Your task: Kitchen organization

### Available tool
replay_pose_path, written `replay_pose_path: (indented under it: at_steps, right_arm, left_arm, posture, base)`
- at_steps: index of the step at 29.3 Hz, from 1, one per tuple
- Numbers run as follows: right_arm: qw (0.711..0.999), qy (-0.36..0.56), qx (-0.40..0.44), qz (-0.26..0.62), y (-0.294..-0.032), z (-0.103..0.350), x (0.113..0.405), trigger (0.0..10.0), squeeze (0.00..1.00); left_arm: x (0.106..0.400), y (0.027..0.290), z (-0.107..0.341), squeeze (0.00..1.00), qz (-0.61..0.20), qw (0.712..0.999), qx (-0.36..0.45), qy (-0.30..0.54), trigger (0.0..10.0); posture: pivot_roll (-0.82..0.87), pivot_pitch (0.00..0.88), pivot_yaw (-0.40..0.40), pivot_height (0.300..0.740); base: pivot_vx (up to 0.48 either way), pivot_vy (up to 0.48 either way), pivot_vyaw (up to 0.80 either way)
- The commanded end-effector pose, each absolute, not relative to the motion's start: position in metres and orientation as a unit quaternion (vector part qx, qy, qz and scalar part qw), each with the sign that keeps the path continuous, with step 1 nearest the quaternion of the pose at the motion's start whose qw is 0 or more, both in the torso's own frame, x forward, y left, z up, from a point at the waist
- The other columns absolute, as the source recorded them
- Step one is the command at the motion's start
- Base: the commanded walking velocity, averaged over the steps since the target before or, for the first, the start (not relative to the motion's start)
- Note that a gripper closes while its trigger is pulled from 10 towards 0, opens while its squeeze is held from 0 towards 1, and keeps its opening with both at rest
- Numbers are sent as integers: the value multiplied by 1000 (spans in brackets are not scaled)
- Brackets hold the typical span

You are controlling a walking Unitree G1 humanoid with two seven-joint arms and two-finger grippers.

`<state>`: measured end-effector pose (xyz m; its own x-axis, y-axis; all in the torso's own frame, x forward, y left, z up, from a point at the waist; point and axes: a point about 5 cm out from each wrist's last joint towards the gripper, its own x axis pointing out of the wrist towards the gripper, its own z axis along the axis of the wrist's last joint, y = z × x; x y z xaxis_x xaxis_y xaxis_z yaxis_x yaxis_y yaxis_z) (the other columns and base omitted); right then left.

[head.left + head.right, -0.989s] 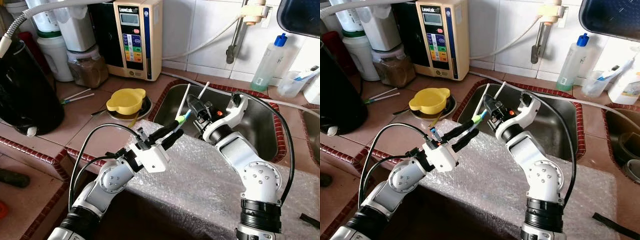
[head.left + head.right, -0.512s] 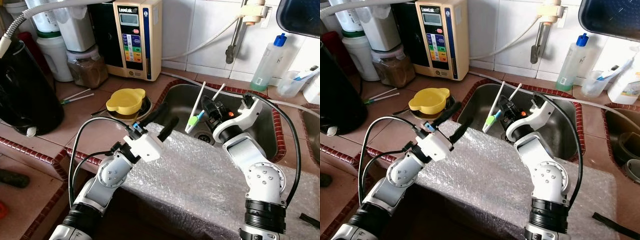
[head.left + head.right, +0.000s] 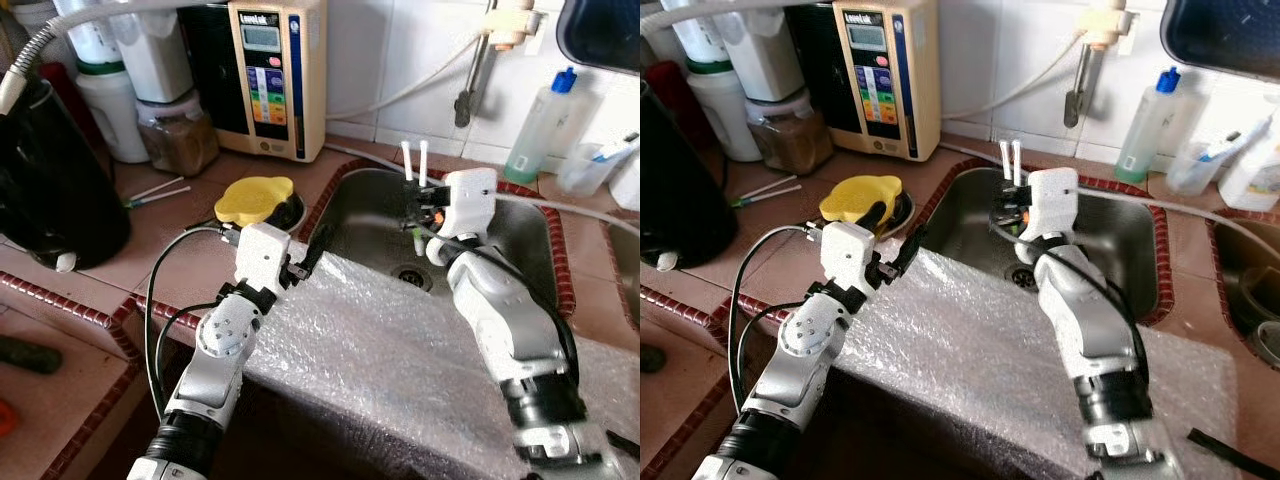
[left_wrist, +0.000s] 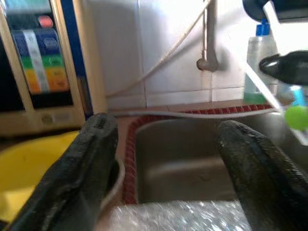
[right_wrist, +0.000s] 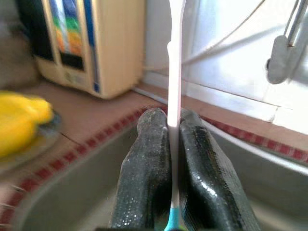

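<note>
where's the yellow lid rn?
Yellow lid sits on the counter left of the sink, just beyond the left gripper.

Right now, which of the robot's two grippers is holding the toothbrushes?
The right gripper, over the sink. Its black fingers are shut on the white toothbrushes, which stick upward. The left gripper hangs open beside the yellow lid, holding nothing.

yellow lid (image 5: pixel 21 126) blurred, toothbrush (image 5: pixel 174 72) head perhaps cut off

I was looking at a home kitchen: a steel sink (image 3: pixel 520 250) set in a tiled bench (image 3: pixel 170 235), a wall tap (image 3: pixel 492 40), a water ionizer (image 3: pixel 275 75).
</note>
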<state>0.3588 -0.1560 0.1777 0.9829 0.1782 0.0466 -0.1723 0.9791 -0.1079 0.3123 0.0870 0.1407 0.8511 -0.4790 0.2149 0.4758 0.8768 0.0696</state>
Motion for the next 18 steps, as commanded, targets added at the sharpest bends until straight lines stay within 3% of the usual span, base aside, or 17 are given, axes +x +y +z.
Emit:
replay_pose_path:
  at_steps: [1,3,8,15,16,17,18]
  right_arm:
    - [994,-10,-80,71,-165,168,363,0,0]
    - [985,-30,-157,63,-175,167,366,0,0]
    - [980,1,-194,44,-187,160,375,0,0]
    - [982,89,-164,23,-202,125,374,0,0]
    - [983,95,-155,23,-202,122,373,0,184]
    - [983,101,-151,21,-203,119,372,0,553]
    - [982,113,-150,22,-203,114,371,0,1000]
  left_arm:
    - [310,87,142,1000,-259,960,1,-106,10000]
    - [307,87,137,1000,-264,960,4,-88,10000]
    - [302,86,132,1000,-284,957,4,-52,10000]
    - [299,88,127,1000,-292,956,18,-31,10000]
    - [299,88,127,1000,-290,956,20,-32,10000]
    - [298,88,127,1000,-290,956,20,-30,10000]
    - [298,88,127,1000,-291,956,20,-28,10000]
  posture:
    - [8,0,0,740]
    - [13,0,-2,740]
    - [12,0,-6,740]
    - [26,0,-2,740]
    - [26,0,-1,740]
    - [25,0,0,740]
    - [26,0,-1,740]
  base:
    - [0,0,0]
    - [0,0,0]
    - [0,0,0]
    - [0,0,0]
    - [0,0,0]
    - [0,0,0]
    - [0,0,0]
